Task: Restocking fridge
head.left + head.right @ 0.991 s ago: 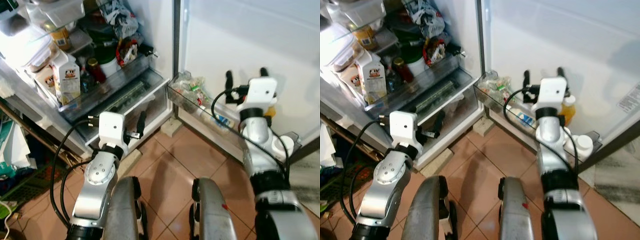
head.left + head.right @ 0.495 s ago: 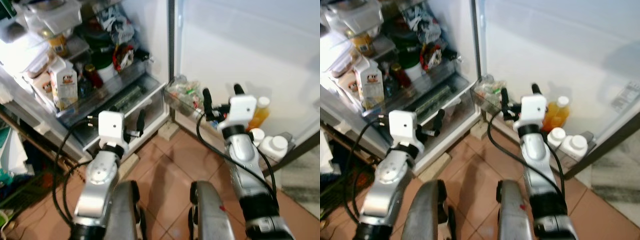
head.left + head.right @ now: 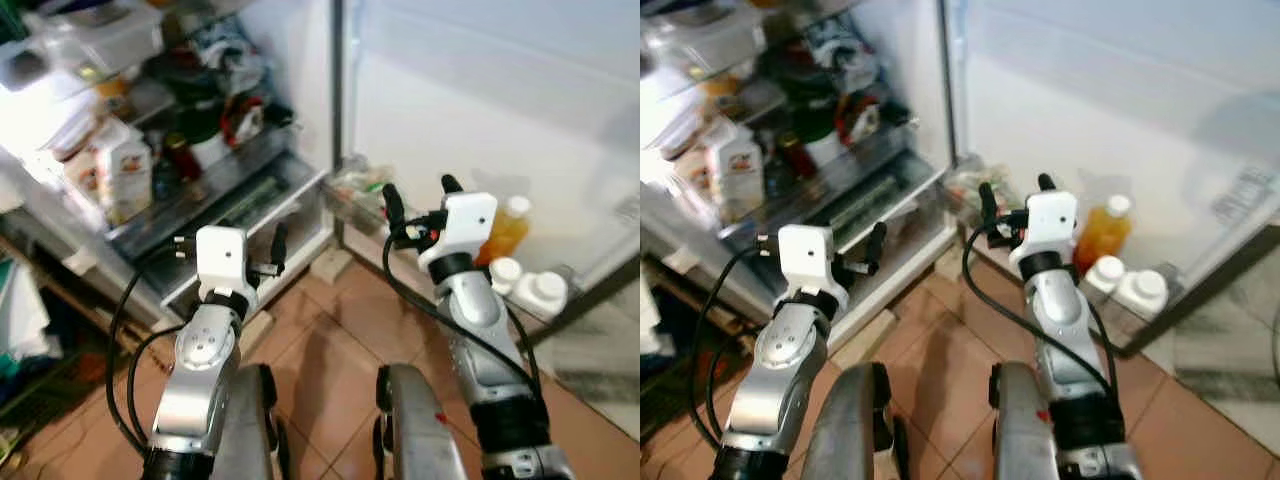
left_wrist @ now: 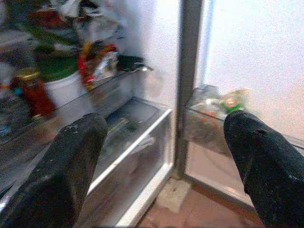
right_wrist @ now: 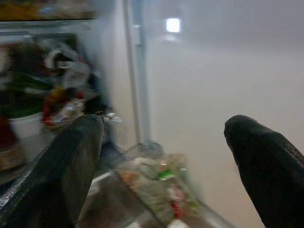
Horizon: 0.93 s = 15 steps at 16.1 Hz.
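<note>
The fridge stands open with packed shelves (image 3: 150,205) on the left and its door on the right. The door's bottom bin (image 3: 560,312) holds an orange juice bottle (image 3: 508,227) and two white-capped bottles (image 3: 545,290). My right gripper (image 3: 420,197) is open and empty, just left of the orange bottle and above a clear bin of packets (image 5: 156,190). My left gripper (image 4: 164,123) is open and empty too, held low in front of the crisper drawer (image 4: 133,142).
A milk carton (image 3: 120,180), a gold-lidded red jar (image 4: 33,92) and a white tub (image 4: 66,88) crowd the lower shelf. Brown tiled floor (image 3: 330,340) lies between the fridge body and the door. My legs (image 3: 410,430) are at the bottom of the eye views.
My right gripper has swung left, off the door bin bottles and toward the hinge, uncovering the orange bottle. The head view has shifted and blurred. The left arm has barely moved.
</note>
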Tool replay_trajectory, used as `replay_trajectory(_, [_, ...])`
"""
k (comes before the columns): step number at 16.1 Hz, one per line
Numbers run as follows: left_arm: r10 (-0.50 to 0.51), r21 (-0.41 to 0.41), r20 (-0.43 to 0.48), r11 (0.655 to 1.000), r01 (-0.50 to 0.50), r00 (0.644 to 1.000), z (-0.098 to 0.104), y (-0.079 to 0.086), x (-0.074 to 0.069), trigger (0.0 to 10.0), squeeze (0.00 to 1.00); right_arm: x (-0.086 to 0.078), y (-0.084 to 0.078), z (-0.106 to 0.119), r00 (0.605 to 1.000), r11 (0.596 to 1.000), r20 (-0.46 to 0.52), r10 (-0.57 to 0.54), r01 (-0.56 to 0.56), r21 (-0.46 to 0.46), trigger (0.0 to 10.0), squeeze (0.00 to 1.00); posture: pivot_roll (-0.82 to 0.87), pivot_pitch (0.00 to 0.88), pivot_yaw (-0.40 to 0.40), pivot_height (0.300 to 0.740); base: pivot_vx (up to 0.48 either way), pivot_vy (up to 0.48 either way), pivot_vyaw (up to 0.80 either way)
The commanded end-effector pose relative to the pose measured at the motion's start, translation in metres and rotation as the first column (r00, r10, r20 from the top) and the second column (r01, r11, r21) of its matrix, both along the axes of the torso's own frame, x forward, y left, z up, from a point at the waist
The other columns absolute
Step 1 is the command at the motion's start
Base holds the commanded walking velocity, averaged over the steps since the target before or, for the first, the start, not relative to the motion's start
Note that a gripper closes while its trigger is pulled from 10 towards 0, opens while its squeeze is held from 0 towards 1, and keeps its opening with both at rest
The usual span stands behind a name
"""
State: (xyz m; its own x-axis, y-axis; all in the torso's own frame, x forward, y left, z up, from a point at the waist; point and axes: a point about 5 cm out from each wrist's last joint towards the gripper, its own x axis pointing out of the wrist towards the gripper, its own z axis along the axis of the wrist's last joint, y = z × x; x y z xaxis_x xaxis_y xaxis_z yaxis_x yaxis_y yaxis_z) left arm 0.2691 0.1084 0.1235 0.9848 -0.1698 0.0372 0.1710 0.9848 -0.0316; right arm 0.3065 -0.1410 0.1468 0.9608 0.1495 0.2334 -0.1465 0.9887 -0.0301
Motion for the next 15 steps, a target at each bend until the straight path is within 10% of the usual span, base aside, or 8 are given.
replay_trajectory(1, [0.004, 0.009, -0.015, 1.000, -0.004, 1.000, -0.004, 0.001, -0.001, 10.0, 0.00, 0.001, 0.002, 0.009, 1.000, 1.000, 0.024, 0.011, -0.011, 0.003, 10.0, 0.00, 0.01, 0.095, 0.062, 0.646, 0.000, 0.000, 0.00])
replay_trajectory(15, [-0.003, 0.015, 0.007, 1.000, 0.003, 1.000, -0.001, -0.001, 0.009, 10.0, 0.00, 0.007, -0.001, 0.012, 1.000, 1.000, 0.015, 0.012, -0.012, 0.002, 10.0, 0.00, 0.01, 0.036, 0.069, 0.740, 0.000, 0.000, 0.00])
